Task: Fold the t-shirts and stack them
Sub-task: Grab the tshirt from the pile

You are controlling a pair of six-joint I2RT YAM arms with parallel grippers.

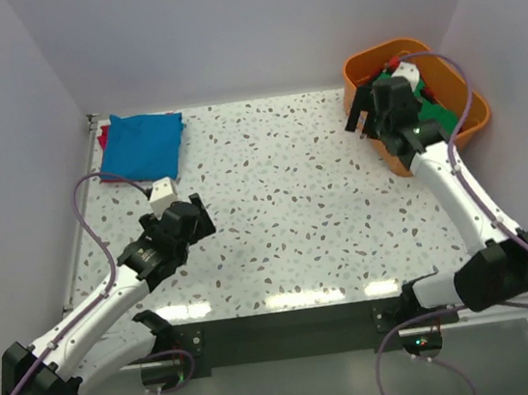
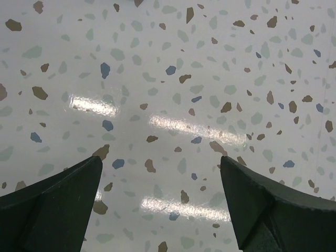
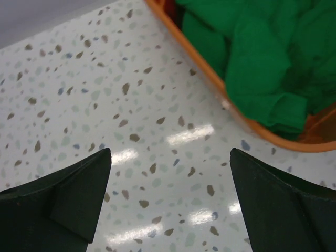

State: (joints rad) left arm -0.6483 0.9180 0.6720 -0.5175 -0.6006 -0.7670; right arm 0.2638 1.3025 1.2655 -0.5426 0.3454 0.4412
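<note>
A folded blue t-shirt lies at the table's far left corner, on top of a red one whose edge peeks out. A crumpled green t-shirt fills the orange tub at the far right. My right gripper hovers open over bare table just left of the tub's rim, with nothing between its fingers. My left gripper is open over the speckled table at the left-middle, also with nothing in it.
The speckled table is walled in on the left, back and right. The tub sits against the right wall. Purple cables loop along both arms. A dark ledge runs along the near edge between the arm bases.
</note>
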